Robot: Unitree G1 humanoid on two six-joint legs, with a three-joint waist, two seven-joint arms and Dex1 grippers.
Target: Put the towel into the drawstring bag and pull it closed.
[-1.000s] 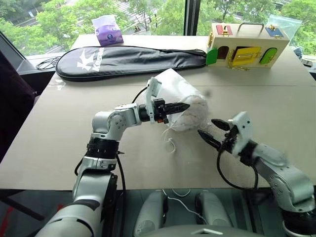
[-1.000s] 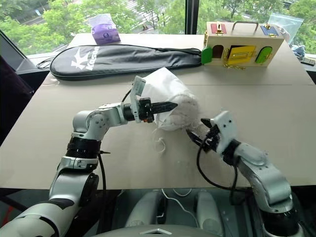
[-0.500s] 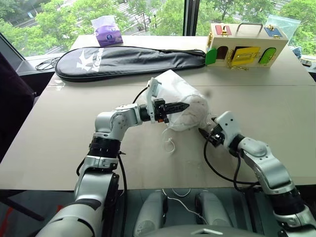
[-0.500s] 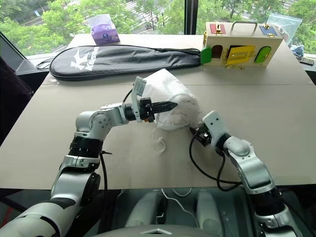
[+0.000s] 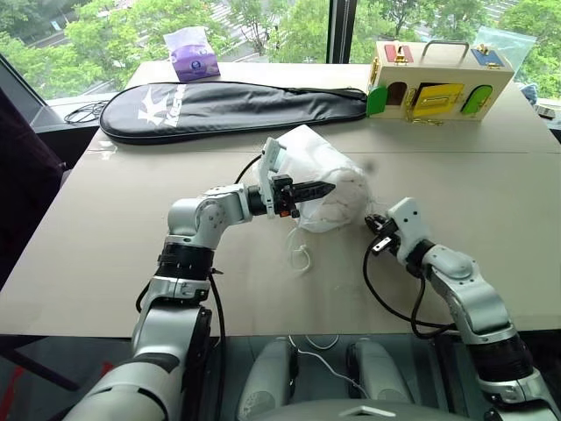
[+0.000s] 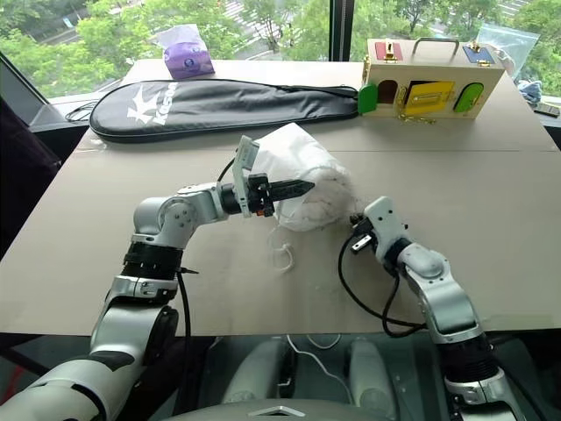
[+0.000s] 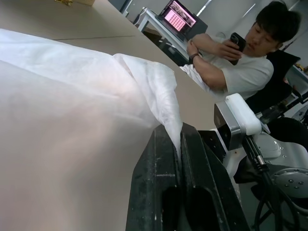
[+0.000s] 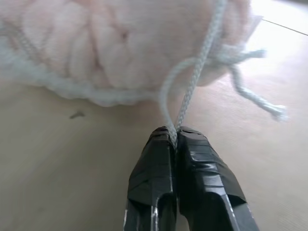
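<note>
Drawstring bag point(image 5: 326, 189) in mid-table, bulging, pinched at its mouth edge by left gripper point(image 7: 179, 144), fingers clamped flat on a fold of thin white fabric. Towel point(image 8: 120, 43) just ahead of right gripper point(image 8: 175, 134), seen only as a ribbed, quilted bulk bare in the bag's open mouth; edges blurred, extent hard to judge. Right gripper at the bag's near right side, fingers clenched on a loop of white cord point(image 8: 192, 82); frayed cord end point(image 8: 260, 103) loose just beyond. Second cord point(image 5: 302, 256) dangling below left gripper, resting on the table. Right fingertips visible in front of the wrist in the head views.

Pale tan table point(image 5: 114, 237). Far beyond left gripper: long black racket cover point(image 5: 228, 105), purple tissue pack point(image 5: 193, 53), wooden latch box point(image 5: 438, 88) with coloured doors. Windows with green trees behind. Seated person point(image 7: 231, 62) with a phone and a laptop point(image 7: 180, 14) past the table edge.
</note>
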